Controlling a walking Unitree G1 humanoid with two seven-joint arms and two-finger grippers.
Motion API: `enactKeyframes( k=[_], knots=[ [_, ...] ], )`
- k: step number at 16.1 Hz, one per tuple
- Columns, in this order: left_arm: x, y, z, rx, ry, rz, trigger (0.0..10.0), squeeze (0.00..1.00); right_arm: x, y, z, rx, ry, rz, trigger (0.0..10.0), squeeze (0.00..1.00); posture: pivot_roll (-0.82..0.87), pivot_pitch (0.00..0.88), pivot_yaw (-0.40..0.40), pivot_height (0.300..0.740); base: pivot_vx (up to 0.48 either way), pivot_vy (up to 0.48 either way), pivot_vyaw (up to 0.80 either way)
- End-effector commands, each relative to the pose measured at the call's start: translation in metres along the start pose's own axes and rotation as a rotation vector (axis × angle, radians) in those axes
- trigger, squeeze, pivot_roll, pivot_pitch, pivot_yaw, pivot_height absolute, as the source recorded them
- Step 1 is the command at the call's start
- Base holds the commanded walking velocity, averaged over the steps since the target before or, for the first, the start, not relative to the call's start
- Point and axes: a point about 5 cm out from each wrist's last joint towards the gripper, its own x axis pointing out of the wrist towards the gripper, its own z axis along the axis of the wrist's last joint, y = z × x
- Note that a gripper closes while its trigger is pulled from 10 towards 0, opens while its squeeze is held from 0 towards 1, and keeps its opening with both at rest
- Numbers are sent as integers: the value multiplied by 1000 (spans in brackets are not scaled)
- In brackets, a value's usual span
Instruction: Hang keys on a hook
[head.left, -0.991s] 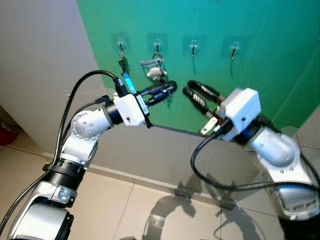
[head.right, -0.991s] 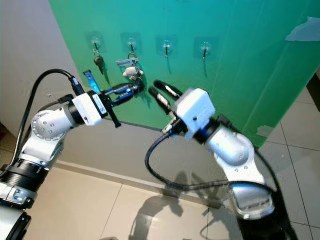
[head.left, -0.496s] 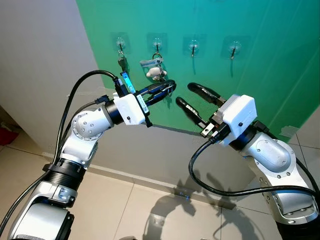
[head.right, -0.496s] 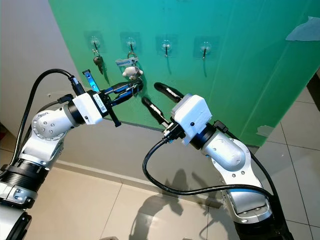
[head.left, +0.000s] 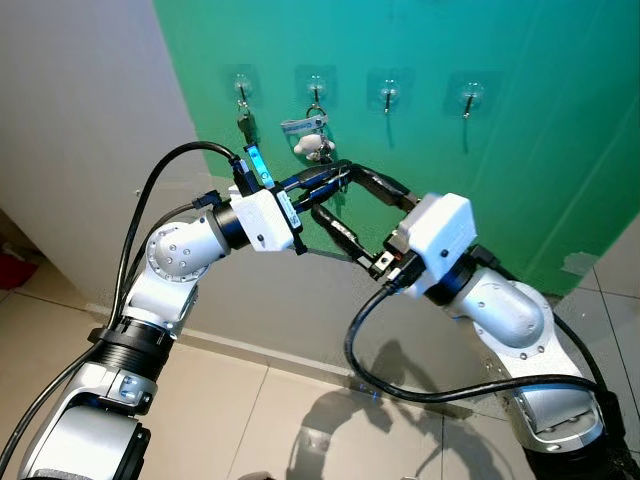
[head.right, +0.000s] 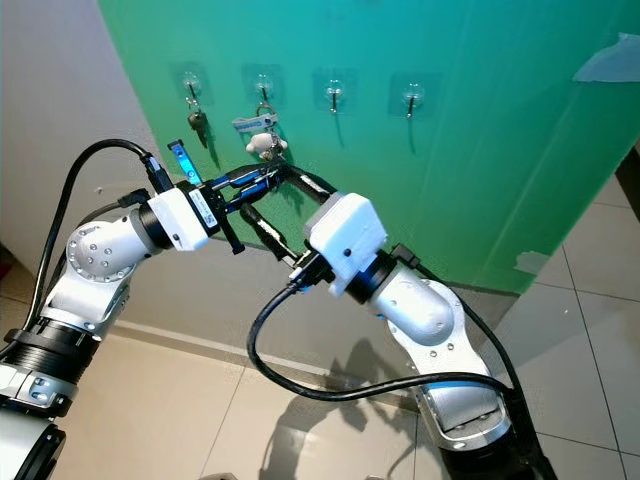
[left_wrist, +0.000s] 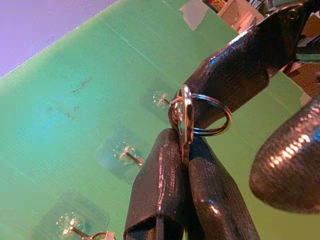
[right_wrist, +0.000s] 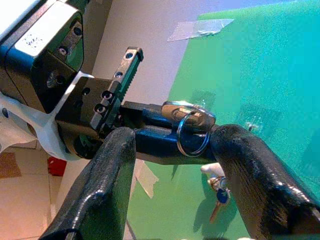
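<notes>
My left gripper (head.left: 335, 176) is shut on a silver key (left_wrist: 186, 116) with a split ring (left_wrist: 206, 115), held up in front of the green board (head.left: 520, 150). My right gripper (head.left: 334, 192) is open, one finger on each side of the left fingertips and the key (right_wrist: 187, 111), with the ring (right_wrist: 192, 136) hanging between them. One right finger (left_wrist: 245, 55) lies right behind the ring; I cannot tell whether it touches. Several clear hooks line the board: the third hook (head.left: 387, 95) and fourth hook (head.left: 467, 98) are bare.
The first hook (head.left: 241, 90) carries a small dark key (head.left: 242, 123). On the second hook (head.left: 315, 88) hangs a bunch with a white charm (head.left: 314, 146), just above both grippers. A grey wall (head.left: 80, 120) is to the left and a tiled floor (head.left: 260, 420) below.
My right gripper has swung left from beside the board to the left gripper's tips and now brackets the key. The left arm has stayed almost still, the key in it.
</notes>
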Motion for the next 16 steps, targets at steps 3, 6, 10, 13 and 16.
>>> enactKeyframes(
  k=[3, 6, 10, 13, 16],
  knots=[
    [2, 4, 2, 20, -9, -5, 0, 0, 4, -4, 7, -28, -17, -36, 10000, 0, 21, 0, 83, 740, 0, 0, 0],
    [1, 4, 2, 21, -10, -5, 0, 0, 3, -13, 8, -43, -16, -71, 5922, 0, 20, 0, 83, 740, 0, 0, 0],
    [1, 4, 3, 19, -13, -5, 0, 0, 0, -19, 8, -49, -18, -90, 0, 0, 18, 0, 83, 740, 0, 0, 0],
    [2, 4, 3, 16, -18, 0, 0, 0, 1, -19, 8, -52, -18, -84, 0, 0, 19, 0, 82, 740, 0, 0, 0],
    [2, 4, 3, 14, -19, 1, 0, 0, 0, -18, 8, -59, -13, -74, 0, 0, 18, 0, 81, 740, 0, 0, 0]
  ],
)
